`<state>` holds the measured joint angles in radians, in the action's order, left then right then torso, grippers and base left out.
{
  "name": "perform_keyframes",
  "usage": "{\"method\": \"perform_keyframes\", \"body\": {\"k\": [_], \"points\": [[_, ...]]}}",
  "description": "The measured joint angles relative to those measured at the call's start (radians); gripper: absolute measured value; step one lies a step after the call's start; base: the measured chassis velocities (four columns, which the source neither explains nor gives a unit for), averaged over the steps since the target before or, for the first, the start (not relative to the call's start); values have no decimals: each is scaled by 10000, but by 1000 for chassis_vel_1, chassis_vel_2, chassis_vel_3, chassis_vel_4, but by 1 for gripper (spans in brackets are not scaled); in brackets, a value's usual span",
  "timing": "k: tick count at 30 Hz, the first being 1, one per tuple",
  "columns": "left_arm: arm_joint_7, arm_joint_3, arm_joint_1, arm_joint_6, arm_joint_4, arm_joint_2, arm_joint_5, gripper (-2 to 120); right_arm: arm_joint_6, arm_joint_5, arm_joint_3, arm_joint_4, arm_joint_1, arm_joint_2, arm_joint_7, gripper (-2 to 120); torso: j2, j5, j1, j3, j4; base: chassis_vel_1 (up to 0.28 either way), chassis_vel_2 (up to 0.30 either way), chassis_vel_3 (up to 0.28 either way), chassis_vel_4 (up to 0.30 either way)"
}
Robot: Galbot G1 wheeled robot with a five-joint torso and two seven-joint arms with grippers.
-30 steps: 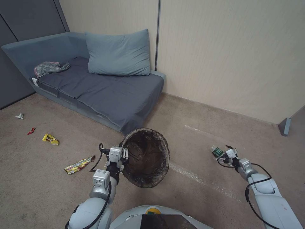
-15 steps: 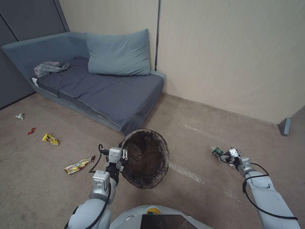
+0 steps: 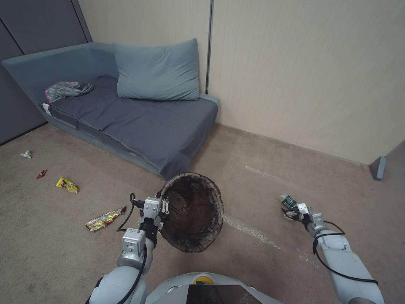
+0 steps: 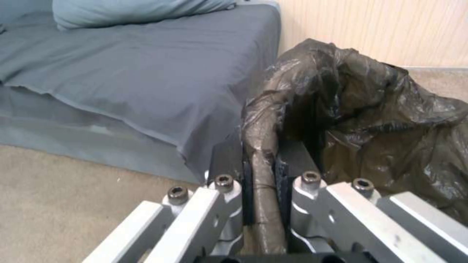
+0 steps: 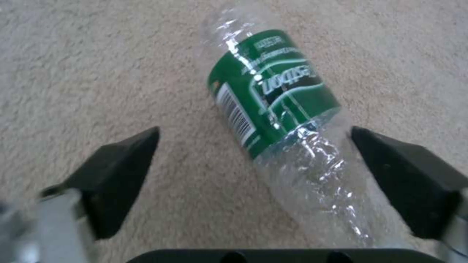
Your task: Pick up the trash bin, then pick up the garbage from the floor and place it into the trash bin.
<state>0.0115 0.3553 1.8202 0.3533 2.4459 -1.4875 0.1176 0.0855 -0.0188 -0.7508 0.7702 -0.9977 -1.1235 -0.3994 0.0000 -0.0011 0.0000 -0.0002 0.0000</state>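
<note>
1 trash bin (image 3: 192, 213), 4 floor litter pieces (image 3: 104, 219), 1 crushed bottle (image 5: 287, 120).

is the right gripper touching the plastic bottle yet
Apart. In the right wrist view the right gripper has its jaws open on either side of the crushed plastic bottle lying on the carpet, with carpet visible between the left one and the bottle.

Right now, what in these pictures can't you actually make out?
- Inside the trash bin: the head view shows just dark bag; its bottom is in shadow.
- The bin's wall: the left wrist view has the bag covering it where the left gripper clamps the rim.
- The crushed bottle: the right wrist view cuts off its near end, between the right gripper's open fingers.
- Small floor scraps: too tiny to identify.
</note>
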Motion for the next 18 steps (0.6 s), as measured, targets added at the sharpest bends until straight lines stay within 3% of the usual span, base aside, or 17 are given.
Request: {"method": "perform_keyframes", "body": {"k": [4,5,6,10,18], "points": [[5,9,54,-6,4,-8,24,7,41,22,-7,-460,112,-126,12,75,0,11,0,0,5,0,0,0,0],[8,18,64,-7,5,1,31,7,105,43,-16,-529,128,-153,2,69,0,23,0,0,-15,0,0,0,0],[8,4,65,-10,7,-9,32,7,122,65,-14,-565,153,-154,1,65,1,14,0,0,4,0,0,0,0],[11,6,66,-12,7,-3,37,7,155,105,-4,-508,131,-154,-1,48,0,14,0,1,5,0,0,0,0],[11,-12,44,-12,4,6,39,7,139,164,8,-271,10,-120,55,32,0,13,0,2,0,0,0,0,0]]}}
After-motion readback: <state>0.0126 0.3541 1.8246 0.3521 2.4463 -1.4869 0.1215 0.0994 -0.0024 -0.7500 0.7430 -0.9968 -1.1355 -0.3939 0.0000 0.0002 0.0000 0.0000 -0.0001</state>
